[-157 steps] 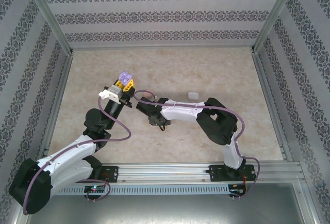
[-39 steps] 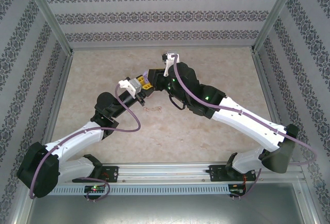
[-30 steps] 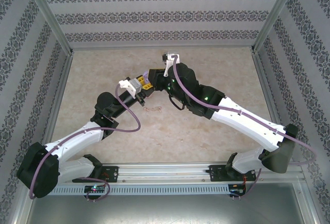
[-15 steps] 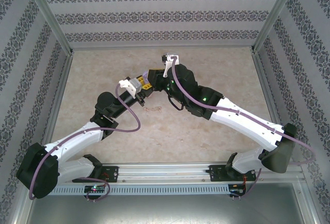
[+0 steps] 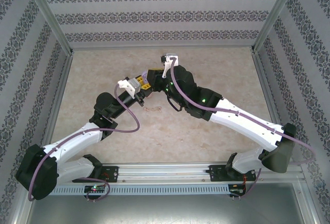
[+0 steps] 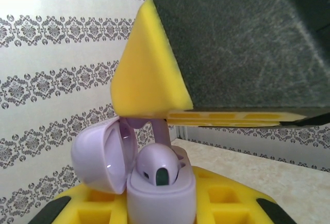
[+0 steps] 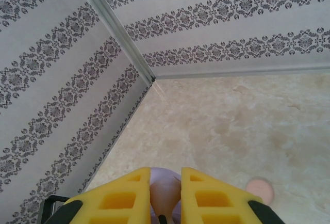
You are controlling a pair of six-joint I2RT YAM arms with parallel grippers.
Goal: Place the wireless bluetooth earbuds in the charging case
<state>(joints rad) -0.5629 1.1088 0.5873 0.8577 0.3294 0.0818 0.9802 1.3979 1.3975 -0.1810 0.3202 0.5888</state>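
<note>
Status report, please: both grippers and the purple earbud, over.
Left gripper shut on open purple case. Right gripper shut on purple earbud, at the case mouth, not yet released. Pinkish object on table, apart.

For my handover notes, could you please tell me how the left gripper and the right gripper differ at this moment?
The left gripper is shut on the open purple charging case; the right gripper is shut on a tiny purple earbud. The left gripper holds from below, the right gripper hangs above the case. Both have yellow jaws, closed.
</note>
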